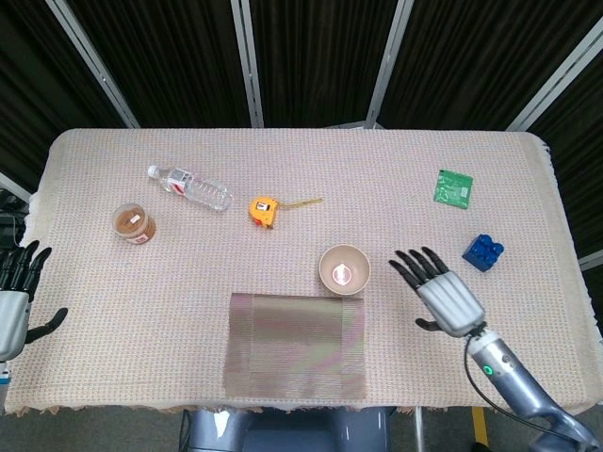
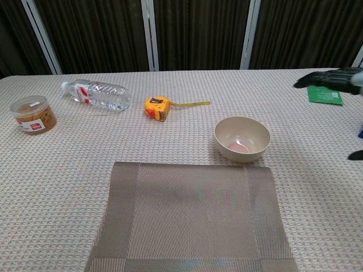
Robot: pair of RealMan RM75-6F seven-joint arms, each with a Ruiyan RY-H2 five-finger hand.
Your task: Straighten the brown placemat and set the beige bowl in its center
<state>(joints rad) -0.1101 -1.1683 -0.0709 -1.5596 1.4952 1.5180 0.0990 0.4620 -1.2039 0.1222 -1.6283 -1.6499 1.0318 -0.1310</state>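
Observation:
The brown placemat (image 1: 297, 345) (image 2: 190, 218) lies square to the table's near edge. Just beyond the mat's far right corner stands the beige bowl (image 1: 345, 268) (image 2: 242, 137), upright, touching the mat's edge. My right hand (image 1: 441, 292) (image 2: 334, 79) hovers open to the right of the bowl, fingers spread and pointing toward the far side, holding nothing. My left hand (image 1: 14, 299) is open off the table's left edge, far from both objects; the chest view does not show it.
On the beige cloth table (image 1: 301, 169) lie a water bottle (image 1: 188, 186), a yellow tape measure (image 1: 264, 210), a brown-filled jar (image 1: 134, 224), a green card (image 1: 453, 186) and a blue block (image 1: 482, 251) close to my right hand.

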